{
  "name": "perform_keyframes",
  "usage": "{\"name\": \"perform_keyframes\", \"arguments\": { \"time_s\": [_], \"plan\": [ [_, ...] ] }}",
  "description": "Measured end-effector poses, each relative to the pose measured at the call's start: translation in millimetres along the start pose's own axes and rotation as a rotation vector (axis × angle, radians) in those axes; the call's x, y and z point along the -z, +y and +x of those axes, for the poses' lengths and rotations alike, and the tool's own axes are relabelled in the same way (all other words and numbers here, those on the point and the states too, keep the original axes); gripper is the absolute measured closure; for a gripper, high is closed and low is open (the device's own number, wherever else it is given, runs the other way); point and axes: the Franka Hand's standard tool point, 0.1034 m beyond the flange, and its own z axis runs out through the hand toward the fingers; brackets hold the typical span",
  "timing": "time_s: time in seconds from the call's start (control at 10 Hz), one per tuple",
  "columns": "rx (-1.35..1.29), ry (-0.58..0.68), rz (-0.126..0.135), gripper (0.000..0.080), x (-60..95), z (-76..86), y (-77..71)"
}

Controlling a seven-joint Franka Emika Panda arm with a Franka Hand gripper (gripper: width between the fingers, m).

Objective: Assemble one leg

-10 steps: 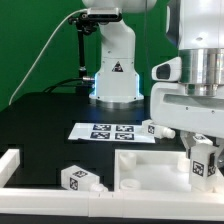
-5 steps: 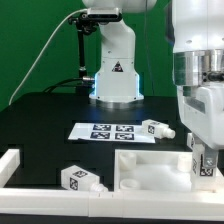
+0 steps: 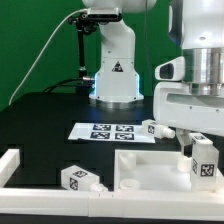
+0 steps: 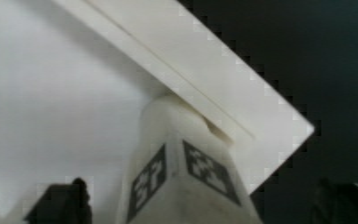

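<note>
A white leg (image 3: 203,160) with black-and-white tags stands upright at the near right corner of the big white panel (image 3: 150,165). My gripper (image 3: 203,150) sits over it from above, with a finger on each side. In the wrist view the leg (image 4: 190,165) runs down onto the panel's corner (image 4: 87,90). The dark fingertips (image 4: 60,203) stand a little apart from the leg's sides, so the gripper looks open around it.
Another leg (image 3: 82,179) lies at the front left of the panel. A third leg (image 3: 155,129) lies at the marker board's (image 3: 108,131) right end. A white rail (image 3: 10,165) runs along the front left. The robot base (image 3: 113,75) stands behind.
The wrist turned about the leg half a second ago and has turned back to its earlier pose. The leg stays upright at the panel's corner.
</note>
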Motion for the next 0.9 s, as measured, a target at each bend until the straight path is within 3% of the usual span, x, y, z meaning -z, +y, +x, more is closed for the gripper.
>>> {"name": "perform_keyframes", "arguments": {
  "time_s": [0.3, 0.6, 0.9],
  "plan": [
    [0.099, 0.004, -0.002, 0.0150, -0.4, 3.8, 2.3],
    [0.580, 0.083, 0.003, 0.0150, 0.1, 1.3, -6.8],
    [0.560, 0.089, 0.008, 0.0189, -1.1, 0.9, -6.3]
  ]
}}
